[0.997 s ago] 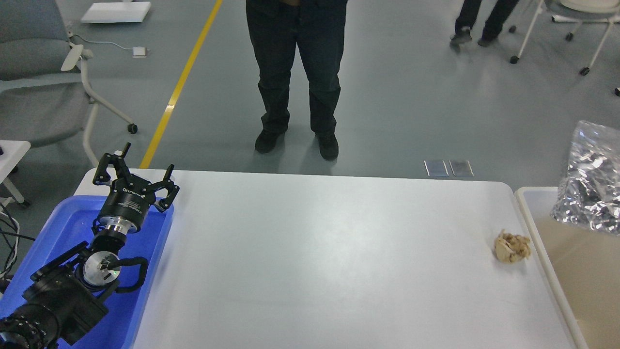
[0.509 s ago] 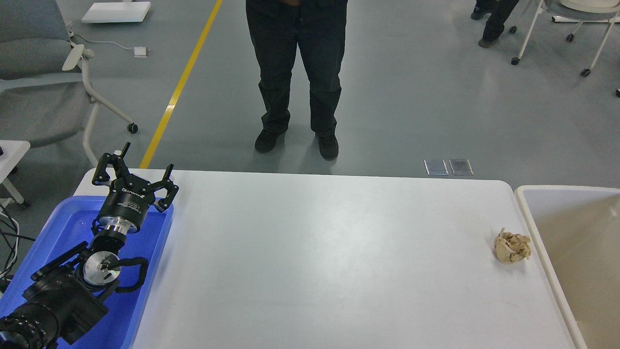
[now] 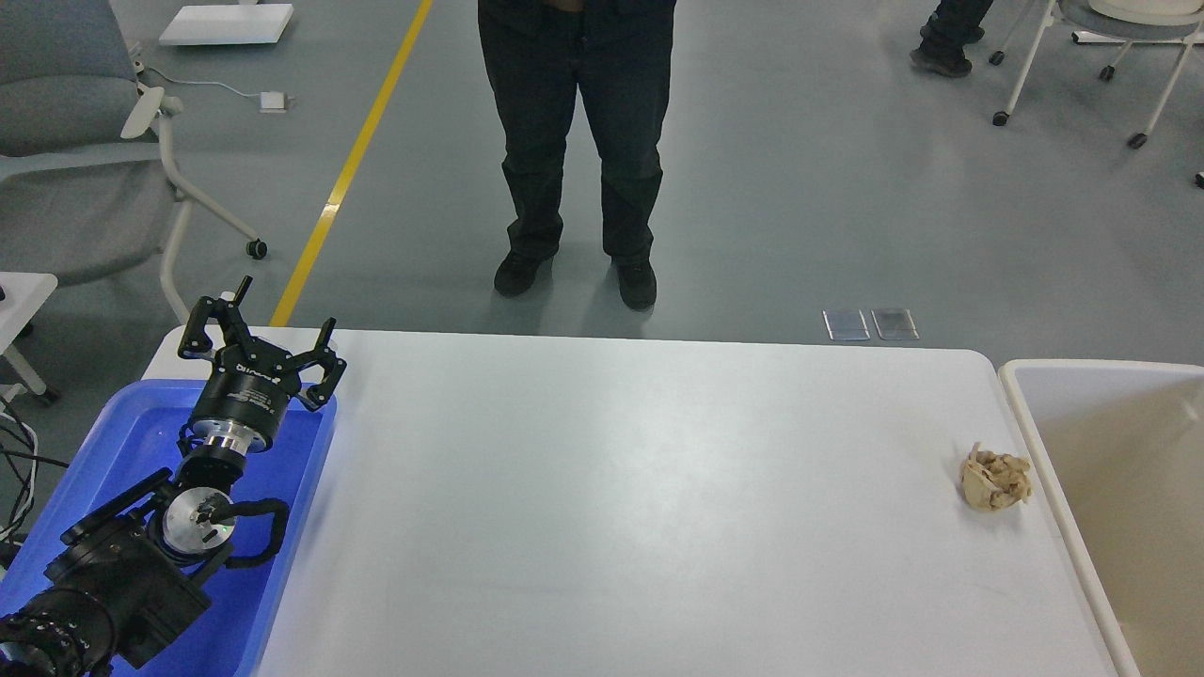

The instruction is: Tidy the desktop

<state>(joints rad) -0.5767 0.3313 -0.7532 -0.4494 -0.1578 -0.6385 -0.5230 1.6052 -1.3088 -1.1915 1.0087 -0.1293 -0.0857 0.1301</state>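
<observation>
White desk (image 3: 640, 508) carries one crumpled tan wad (image 3: 995, 480) near its right edge. My left hand (image 3: 260, 350) hangs spread wide, empty, over the blue tray (image 3: 132, 442).

crumpled paper wad (image 3: 995, 480) on desktop (image 3: 621, 489)

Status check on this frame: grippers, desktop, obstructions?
Left gripper open, empty, over blue tray. Right gripper out of view. Desktop holds one crumpled paper wad beside off-white bin. Nothing blocking it.

Your left arm (image 3: 103, 583) runs off the lower left corner, and it covers much of the blue tray (image 3: 282, 564). The off-white bin (image 3: 1025, 395) is cut by the right edge, the counter (image 3: 611, 517) by the bottom edge. The standing person (image 3: 574, 150) shows only below the waist.
</observation>
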